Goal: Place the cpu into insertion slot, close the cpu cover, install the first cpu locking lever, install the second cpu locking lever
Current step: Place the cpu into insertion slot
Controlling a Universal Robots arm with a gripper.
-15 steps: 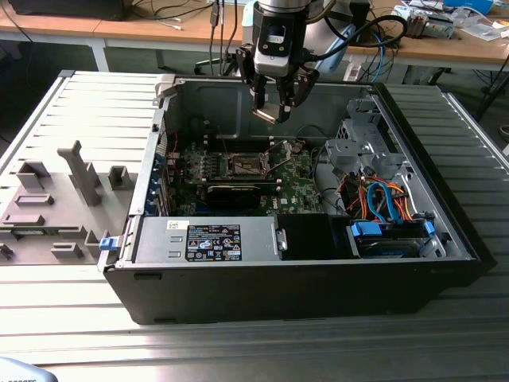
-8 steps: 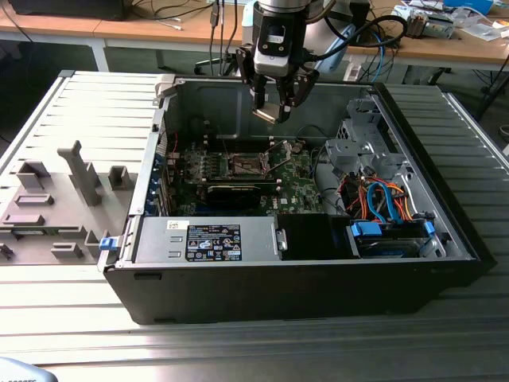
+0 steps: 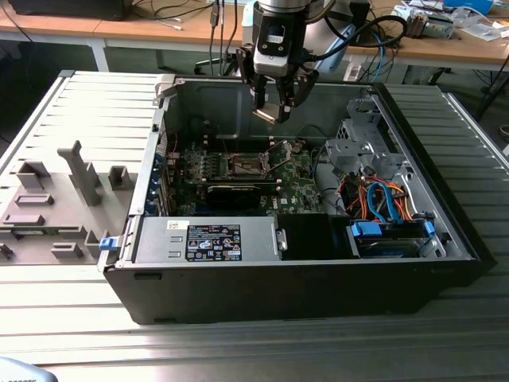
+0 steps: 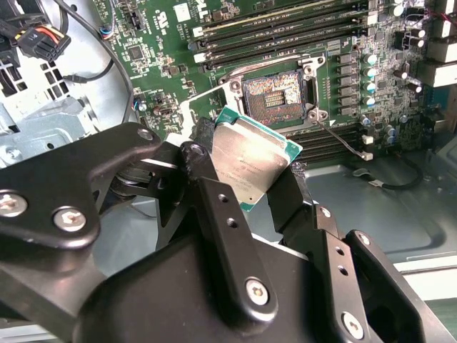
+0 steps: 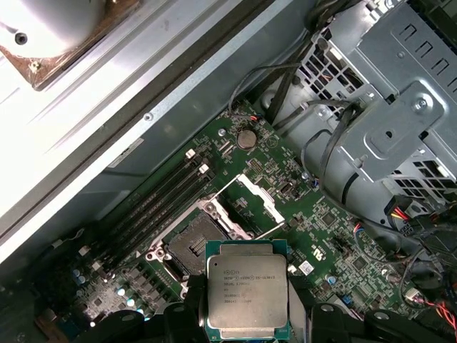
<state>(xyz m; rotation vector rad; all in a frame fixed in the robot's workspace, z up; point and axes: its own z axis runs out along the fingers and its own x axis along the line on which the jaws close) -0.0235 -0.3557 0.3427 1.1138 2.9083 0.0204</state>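
Observation:
In the exterior view my gripper (image 3: 271, 110) hangs above the open computer case, shut on the cpu (image 3: 266, 114). The cpu (image 4: 251, 158) is a flat square chip with a silver top and green edge, tilted between the black fingers (image 4: 207, 187). Its lid (image 5: 246, 288) faces the camera in the first wrist view. The insertion slot (image 4: 273, 91) lies uncovered on the green motherboard, below and apart from the chip. It shows as a dark square (image 5: 190, 244) with a silver rim. The cpu cover (image 5: 248, 206) stands open beside the slot, swung up on its hinge.
Memory slots (image 4: 285, 28) run beside the socket. A metal drive cage (image 5: 400, 107) with bundled cables (image 3: 382, 203) fills the case on the exterior view's right. The power supply (image 3: 211, 241) sits at the case's near edge. A grey fixture tray (image 3: 56, 199) lies outside on the exterior view's left.

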